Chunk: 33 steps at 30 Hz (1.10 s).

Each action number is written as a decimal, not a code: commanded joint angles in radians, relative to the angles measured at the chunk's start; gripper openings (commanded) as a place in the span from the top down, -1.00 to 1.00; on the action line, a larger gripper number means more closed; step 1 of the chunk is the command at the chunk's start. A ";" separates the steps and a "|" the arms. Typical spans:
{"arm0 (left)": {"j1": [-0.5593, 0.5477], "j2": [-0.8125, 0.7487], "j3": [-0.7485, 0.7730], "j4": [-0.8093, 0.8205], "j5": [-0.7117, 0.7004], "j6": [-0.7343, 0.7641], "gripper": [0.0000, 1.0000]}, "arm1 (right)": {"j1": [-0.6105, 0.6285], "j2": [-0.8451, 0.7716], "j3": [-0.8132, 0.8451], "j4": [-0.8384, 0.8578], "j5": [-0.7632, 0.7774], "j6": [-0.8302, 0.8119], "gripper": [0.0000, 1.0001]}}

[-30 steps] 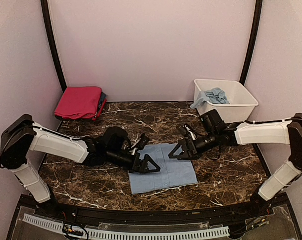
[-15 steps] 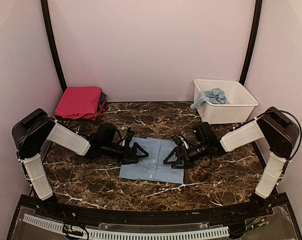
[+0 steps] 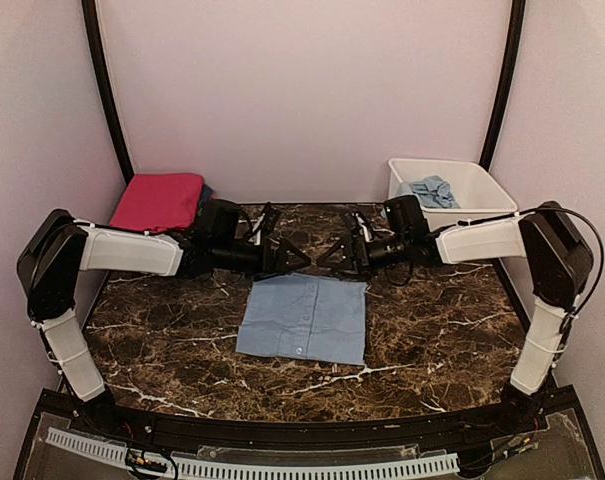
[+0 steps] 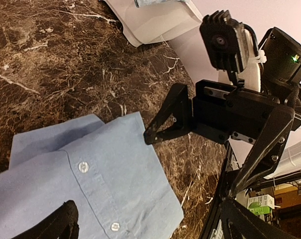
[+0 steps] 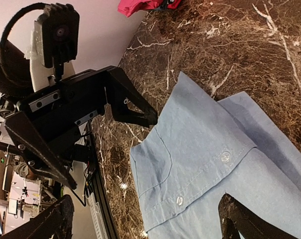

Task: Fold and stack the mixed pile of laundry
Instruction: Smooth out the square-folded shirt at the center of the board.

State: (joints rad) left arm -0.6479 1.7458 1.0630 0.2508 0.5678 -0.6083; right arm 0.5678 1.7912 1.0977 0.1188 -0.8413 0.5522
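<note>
A folded pale blue collared shirt [image 3: 302,318] lies flat in the middle of the marble table, buttons up. It also shows in the left wrist view [image 4: 90,189] and the right wrist view [image 5: 215,174]. My left gripper [image 3: 287,255] and right gripper [image 3: 334,255] face each other just above the shirt's far edge. Both are open and empty. In the left wrist view my left gripper [image 4: 150,221] has its jaws wide apart over the cloth. In the right wrist view my right gripper [image 5: 145,224] is the same. A magenta-pink and dark folded stack [image 3: 160,203] sits at the back left.
A white plastic tub [image 3: 477,222] stands at the back right with a crumpled pale blue garment [image 3: 429,190] in it. Pale walls close in the back and sides. The magenta stack's edge shows in the right wrist view [image 5: 140,5].
Both grippers have moved from the shirt's sides back to its far edge and stand clear of the cloth. The shirt has shifted a little left and lies flat.
</note>
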 commanded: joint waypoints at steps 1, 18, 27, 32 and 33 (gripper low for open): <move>0.029 0.129 0.062 0.037 0.010 0.003 -0.98 | -0.037 0.138 0.040 0.082 -0.064 0.041 -0.95; 0.168 0.001 0.025 -0.153 -0.182 0.173 -0.98 | -0.125 0.020 0.092 -0.112 0.021 -0.067 -0.80; -0.002 -0.205 0.045 -0.399 -0.505 0.367 -0.98 | -0.125 -0.209 -0.186 -0.264 0.186 -0.036 -0.37; -0.137 -0.198 0.027 -0.423 -0.574 0.403 -0.98 | -0.127 -0.156 -0.252 -0.231 0.225 -0.032 -0.07; -0.158 -0.188 0.026 -0.423 -0.593 0.417 -0.98 | -0.128 -0.141 -0.251 -0.227 0.240 -0.035 -0.04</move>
State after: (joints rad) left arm -0.7330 1.5436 1.1034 -0.0906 0.0921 -0.2653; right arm 0.4446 1.6077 0.8623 -0.1143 -0.6708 0.5179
